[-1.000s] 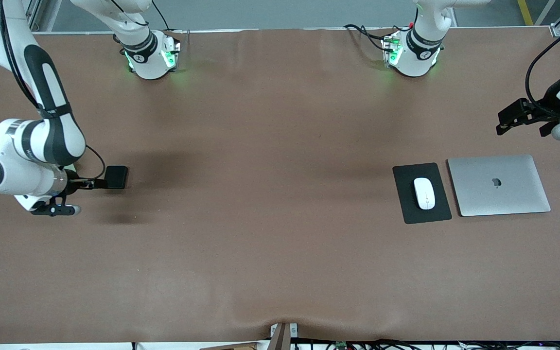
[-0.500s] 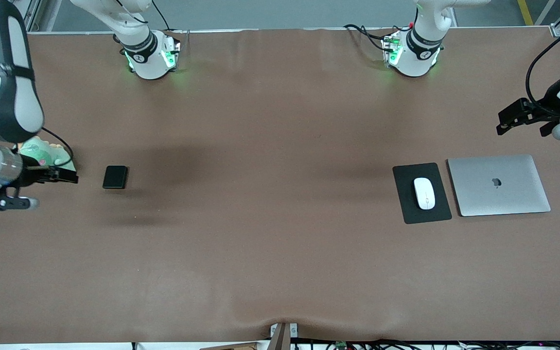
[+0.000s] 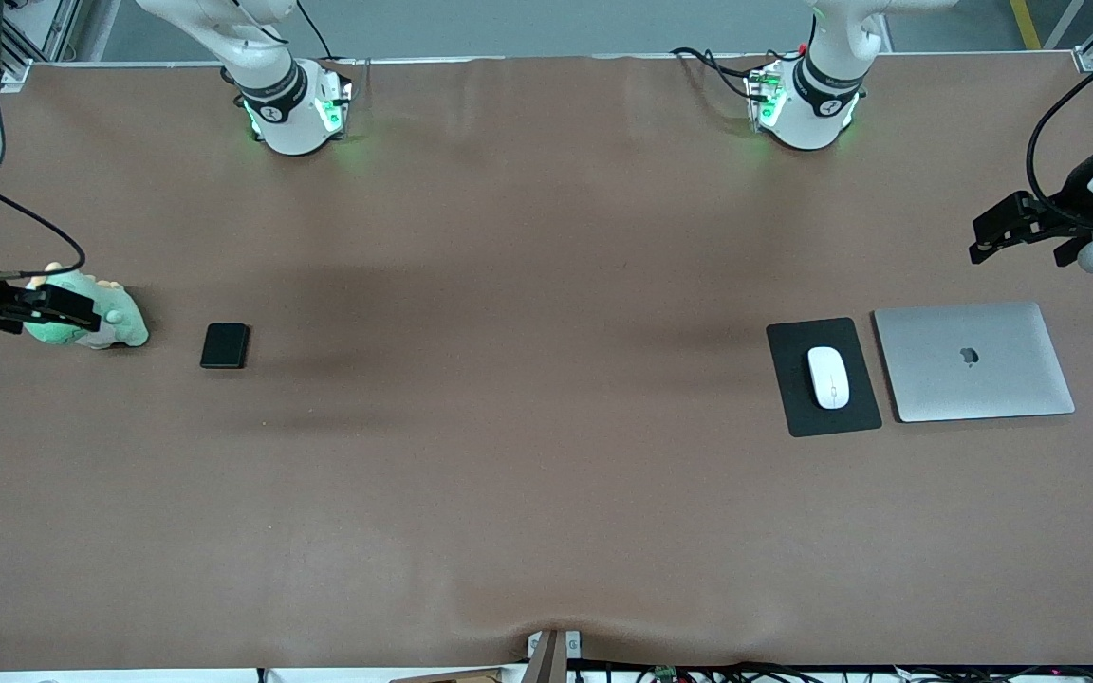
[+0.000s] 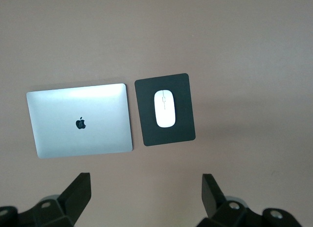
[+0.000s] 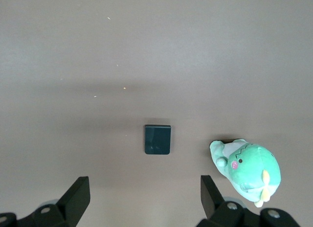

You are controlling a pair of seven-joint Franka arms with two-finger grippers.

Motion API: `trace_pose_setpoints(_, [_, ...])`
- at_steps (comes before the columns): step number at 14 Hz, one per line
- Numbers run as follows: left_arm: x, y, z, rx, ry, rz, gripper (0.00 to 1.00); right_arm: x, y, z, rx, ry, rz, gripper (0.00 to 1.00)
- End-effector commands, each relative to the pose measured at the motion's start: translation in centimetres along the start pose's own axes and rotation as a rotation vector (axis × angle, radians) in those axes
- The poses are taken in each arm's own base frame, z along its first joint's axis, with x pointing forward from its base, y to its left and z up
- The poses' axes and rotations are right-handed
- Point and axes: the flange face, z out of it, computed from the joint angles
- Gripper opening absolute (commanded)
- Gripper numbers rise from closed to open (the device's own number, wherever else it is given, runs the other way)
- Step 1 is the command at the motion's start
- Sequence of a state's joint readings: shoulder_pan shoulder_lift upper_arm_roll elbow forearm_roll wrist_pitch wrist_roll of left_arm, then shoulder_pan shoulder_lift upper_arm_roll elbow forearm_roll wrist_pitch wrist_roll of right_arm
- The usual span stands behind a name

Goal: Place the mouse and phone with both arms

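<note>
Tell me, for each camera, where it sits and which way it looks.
Front view: high across the table, facing both arm bases; shows the phone, mouse, laptop and both arms.
Left wrist view: on the left wrist, looking down at the mouse on its pad beside the laptop; left gripper open.
Right wrist view: on the right wrist, looking down at the phone and green plush toy; right gripper open.
Each wrist view shares its objects with the front view.

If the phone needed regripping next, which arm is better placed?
Right. The right gripper hangs open over the green plush toy beside the phone; the left gripper waits near the laptop.
</note>
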State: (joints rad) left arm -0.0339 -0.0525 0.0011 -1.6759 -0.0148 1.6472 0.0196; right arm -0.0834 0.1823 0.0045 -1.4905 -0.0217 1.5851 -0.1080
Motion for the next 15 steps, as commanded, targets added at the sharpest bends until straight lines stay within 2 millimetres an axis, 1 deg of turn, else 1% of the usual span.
trace_pose_setpoints(1, [0.0, -0.1, -0.6, 0.003, -0.005, 0.008, 1.00, -0.4, -1.6, -2.3, 0.001, -0.025, -0.017, 1.00])
trace_pose_setpoints(3, [-0.1, -0.1, -0.5, 0.003, -0.007, 0.005, 1.00, -1.0, -2.3, -3.4, 0.002, -0.040, -0.028, 1.00])
trace_pose_setpoints(4, [-0.1, -0.1, -0.5, 0.003, -0.009, 0.005, 1.00, -1.7, -2.8, -4.4, 0.007, -0.038, -0.035, 1.00])
trace_pose_setpoints(6, [0.0, -0.1, -0.4, 0.003, -0.010, 0.005, 1.00, -3.5, -2.9, -6.7, 0.030, -0.012, -0.034, 1.00])
trace_pose_setpoints(7, [0.0, -0.1, -0.4, 0.003, -0.010, 0.005, 1.00, -4.3, -2.9, -7.5, 0.031, -0.003, -0.033, 1.00])
trace_pose_setpoints(9, [0.0, -0.1, -0.4, 0.003, -0.010, 0.005, 1.00, -5.9, -3.1, -8.1, 0.030, 0.007, -0.032, 1.00])
trace_pose_setpoints(12, [-0.1, -0.2, -0.3, 0.002, -0.013, 0.005, 1.00, -7.6, -3.4, -8.5, 0.047, 0.011, -0.037, 1.00])
trace_pose_setpoints(15, [-0.1, -0.2, -0.3, 0.002, -0.018, 0.006, 1.00, -8.2, -3.5, -8.9, 0.052, 0.007, -0.038, 1.00])
